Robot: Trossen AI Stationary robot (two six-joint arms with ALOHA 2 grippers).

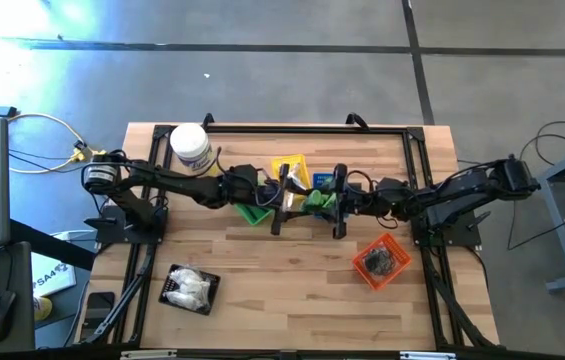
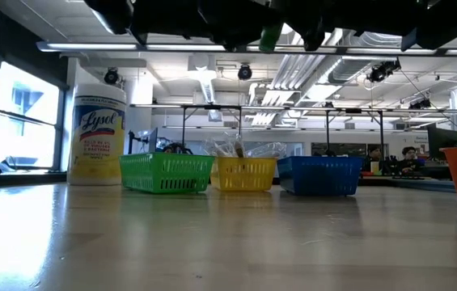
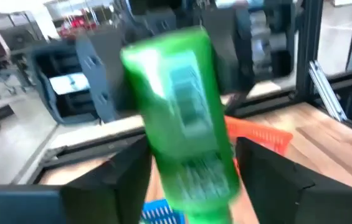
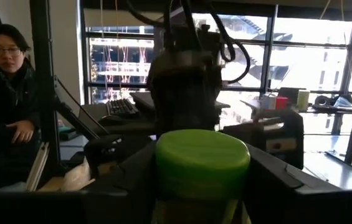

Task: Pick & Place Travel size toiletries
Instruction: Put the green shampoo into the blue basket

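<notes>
One of the travel size toiletries, a green bottle (image 1: 318, 201), hangs high over the table's middle between my two arms. My right gripper (image 4: 202, 186) comes from the table's right and is shut on it. My left gripper (image 3: 191, 180) comes from the table's left and stands open; its fingers flank the bottle's other end (image 3: 188, 155), which shows blurred. In the low view only the bottle's green tip (image 2: 270, 36) shows, under the dark arms at the top. My right gripper pinches the bottle's round end (image 4: 202, 155) between its two fingers, one on each side. The fingers come about level from the table's right and lie along the bottle. The bottle is lifted clear of the table, roughly level.
Green (image 2: 166, 172), yellow (image 2: 246, 173) and blue (image 2: 319, 175) baskets stand in a row below the arms. An orange basket (image 1: 380, 260) stands near right, a black tray with white packets (image 1: 190, 288) near left, and a big white jar (image 1: 190, 148) far left. A person (image 4: 1, 93) sits beyond the table.
</notes>
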